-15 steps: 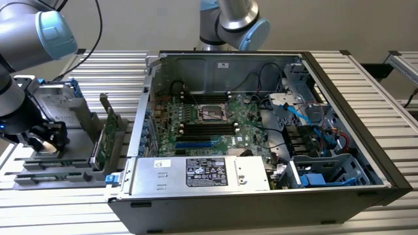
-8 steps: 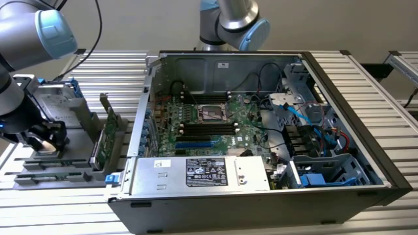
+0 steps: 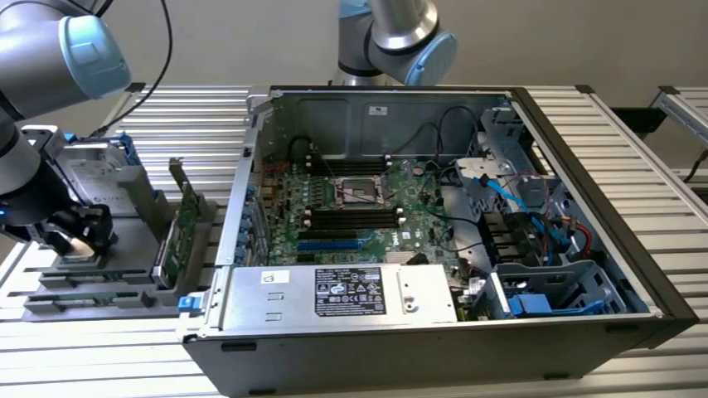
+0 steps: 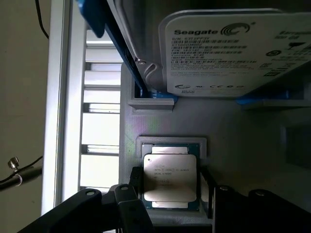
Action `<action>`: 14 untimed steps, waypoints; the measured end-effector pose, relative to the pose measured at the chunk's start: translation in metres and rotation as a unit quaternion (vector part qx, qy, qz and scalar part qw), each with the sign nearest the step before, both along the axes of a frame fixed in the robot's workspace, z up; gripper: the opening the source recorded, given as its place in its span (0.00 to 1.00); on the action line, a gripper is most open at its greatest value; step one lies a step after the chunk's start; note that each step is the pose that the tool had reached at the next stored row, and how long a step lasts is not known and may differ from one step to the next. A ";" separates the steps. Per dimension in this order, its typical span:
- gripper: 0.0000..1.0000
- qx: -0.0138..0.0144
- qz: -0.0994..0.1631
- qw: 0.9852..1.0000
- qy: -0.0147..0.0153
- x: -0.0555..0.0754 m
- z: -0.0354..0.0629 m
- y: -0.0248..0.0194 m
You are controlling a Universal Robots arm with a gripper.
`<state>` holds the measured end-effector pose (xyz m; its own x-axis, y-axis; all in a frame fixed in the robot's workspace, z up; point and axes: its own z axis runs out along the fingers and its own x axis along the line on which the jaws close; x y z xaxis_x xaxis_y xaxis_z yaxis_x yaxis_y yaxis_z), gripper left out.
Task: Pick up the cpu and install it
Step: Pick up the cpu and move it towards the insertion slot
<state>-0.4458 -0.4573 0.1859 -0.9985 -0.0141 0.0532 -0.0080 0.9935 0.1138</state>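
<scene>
Picking up the gripper point(image 3: 75, 239) at the lower left of the exterior view, hanging low over the grey holder point(image 3: 94, 286) on the slatted counter point(image 3: 631, 157). Seeing its black fingers point(image 4: 127, 201) in the wrist view straddling the cpu point(image 4: 170, 175), one on each side. Not managing to tell whether either pad is touching the chip's edge.

Finding the cpu lying flat and square in a shallow recess of the holder, turning its shiny metal top to the wrist camera, showing faint print on the lid and a green rim around it. Catching a bright glint between the fingers in the exterior view too, down at the lower left.

Noting the hard drive point(image 4: 233, 48) standing just beyond the cpu in the same holder, showing its white label, carrying a blue bracket point(image 4: 95, 17) along its side. Spotting a card point(image 3: 181, 228) standing upright at the holder's edge nearer the case.

Moving to the middle of the exterior frame: taking in the open case point(image 3: 382, 124), well apart from the gripper, holding the motherboard point(image 3: 332, 228) with the socket point(image 3: 360, 192) sitting just above centre between the memory slots. Passing over the silver box point(image 3: 343, 292) with its black sticker along the case's lower edge, and blue cables point(image 3: 520, 207) trailing at the exterior view's right.
</scene>
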 end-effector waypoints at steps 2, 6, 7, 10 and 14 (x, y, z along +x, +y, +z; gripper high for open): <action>0.55 0.000 0.000 1.000 0.000 0.000 -0.0004 0.0000; 0.55 0.000 0.000 1.000 0.000 0.000 -0.0014 0.0000; 0.56 0.000 0.000 1.000 0.000 0.000 -0.0016 0.0000; 0.63 0.000 0.000 1.000 0.000 0.000 -0.0025 0.0000; 0.63 0.000 0.000 1.000 0.000 0.000 -0.0036 0.0000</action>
<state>-0.4458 -0.4573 0.1823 -0.9985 -0.0141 0.0533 -0.0080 0.9935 0.1139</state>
